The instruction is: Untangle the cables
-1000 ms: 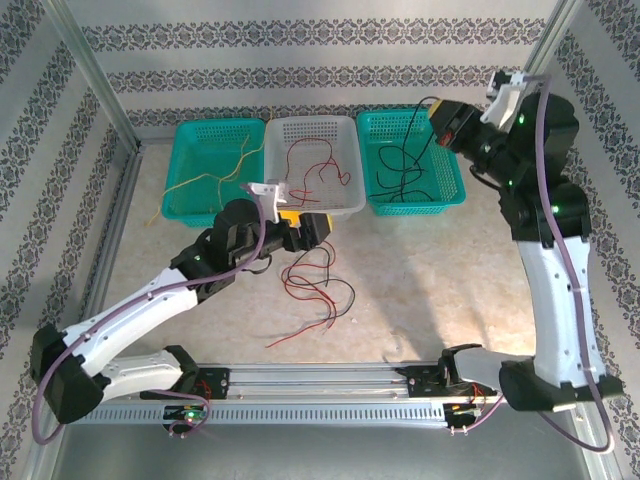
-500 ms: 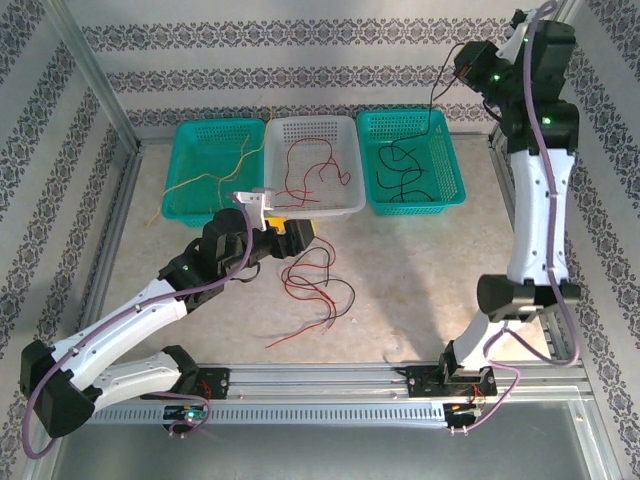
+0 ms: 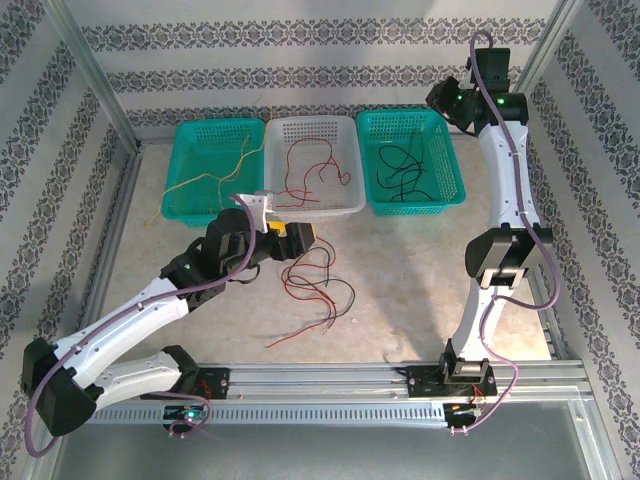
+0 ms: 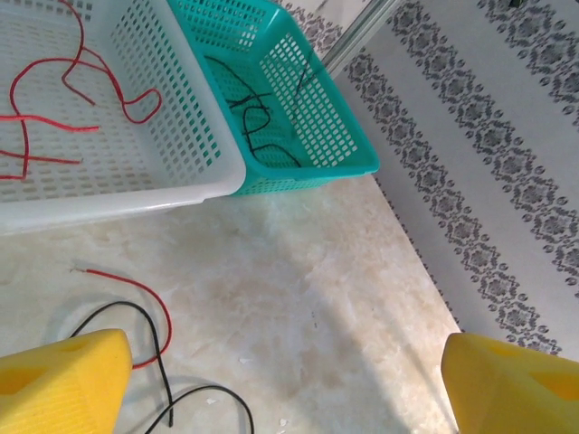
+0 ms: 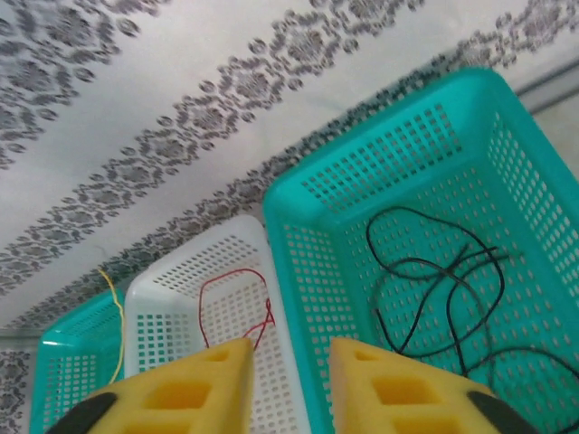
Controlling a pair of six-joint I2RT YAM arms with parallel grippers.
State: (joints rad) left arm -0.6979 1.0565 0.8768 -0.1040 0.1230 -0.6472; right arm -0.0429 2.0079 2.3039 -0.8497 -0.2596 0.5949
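Left wrist: loose cables (image 4: 161, 318) lie between the wide-apart jaws.

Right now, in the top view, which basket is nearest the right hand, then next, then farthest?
1. Black-cable teal basket, right side, beside the right hand.
2. White basket, middle.
3. Yellow-cable teal basket, left side.

Beyond the right jaws, the teal perforated plastic basket (image 5: 398, 181) looks smooth and faintly glossy. Under the left jaws, the beige marbled table (image 4: 298, 298) is matt and smooth.
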